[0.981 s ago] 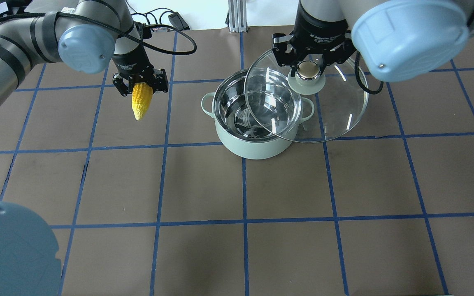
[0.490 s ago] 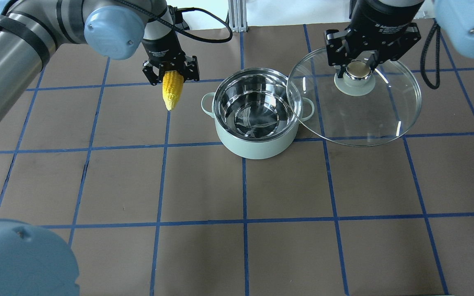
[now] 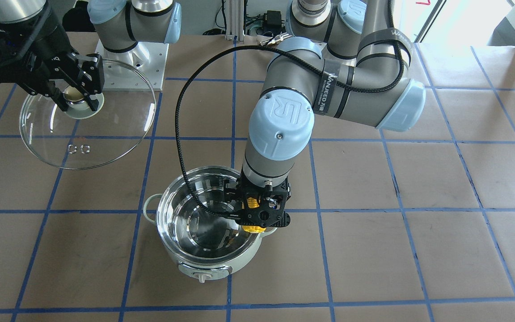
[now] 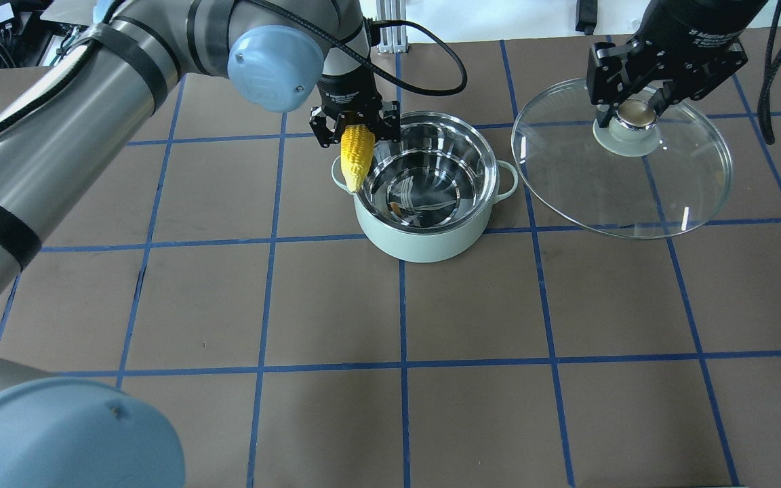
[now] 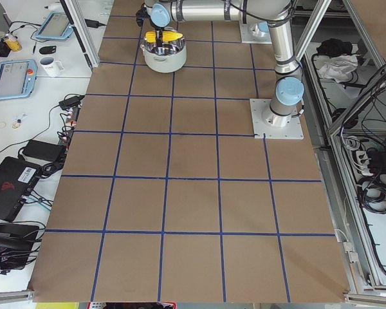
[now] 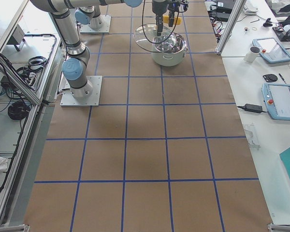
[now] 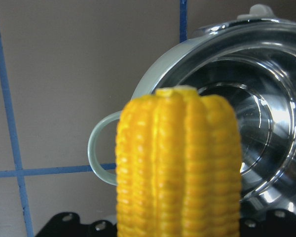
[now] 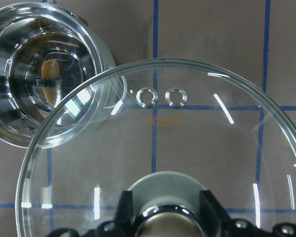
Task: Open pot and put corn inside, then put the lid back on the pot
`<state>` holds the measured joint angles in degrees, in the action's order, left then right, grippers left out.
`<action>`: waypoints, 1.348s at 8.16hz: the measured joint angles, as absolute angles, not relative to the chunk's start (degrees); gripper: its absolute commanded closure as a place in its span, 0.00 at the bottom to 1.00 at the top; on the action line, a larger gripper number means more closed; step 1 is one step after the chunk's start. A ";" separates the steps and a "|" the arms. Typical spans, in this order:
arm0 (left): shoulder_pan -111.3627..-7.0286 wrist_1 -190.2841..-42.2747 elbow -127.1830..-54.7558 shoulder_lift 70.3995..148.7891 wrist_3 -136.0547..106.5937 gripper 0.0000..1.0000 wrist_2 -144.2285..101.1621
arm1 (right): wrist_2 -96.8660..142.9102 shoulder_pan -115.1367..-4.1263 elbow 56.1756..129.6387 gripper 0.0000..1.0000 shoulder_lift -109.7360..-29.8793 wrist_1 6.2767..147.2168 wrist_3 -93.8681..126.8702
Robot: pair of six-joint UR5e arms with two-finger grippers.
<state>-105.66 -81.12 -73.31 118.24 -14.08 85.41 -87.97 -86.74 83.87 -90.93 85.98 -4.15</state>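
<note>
table (image 4: 404, 407): open pot (image 4: 424, 249) far-centre | lid (image 4: 634, 200): aloft right of pot, right gripper (image 4: 636, 114) clamped on knob (image 3: 75, 95) | corn (image 4: 356, 157): overhead shows it tip-down over pot's left rim, left gripper (image 4: 355, 130) clamped; front view hides most

Brown table (image 4: 472, 420), blue tape grid (image 4: 403, 364), white benches (image 6: 237, 77)

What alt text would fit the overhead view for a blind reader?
The left gripper holds a corn cob tip-down at the rim of an open green pot. The right gripper holds the glass lid by its knob, off to the pot's right.
</note>
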 measured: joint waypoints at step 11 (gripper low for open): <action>-110.64 -74.91 -73.45 123.88 -21.72 0.22 85.34 | -88.41 -86.48 84.20 0.68 -91.32 85.60 -3.87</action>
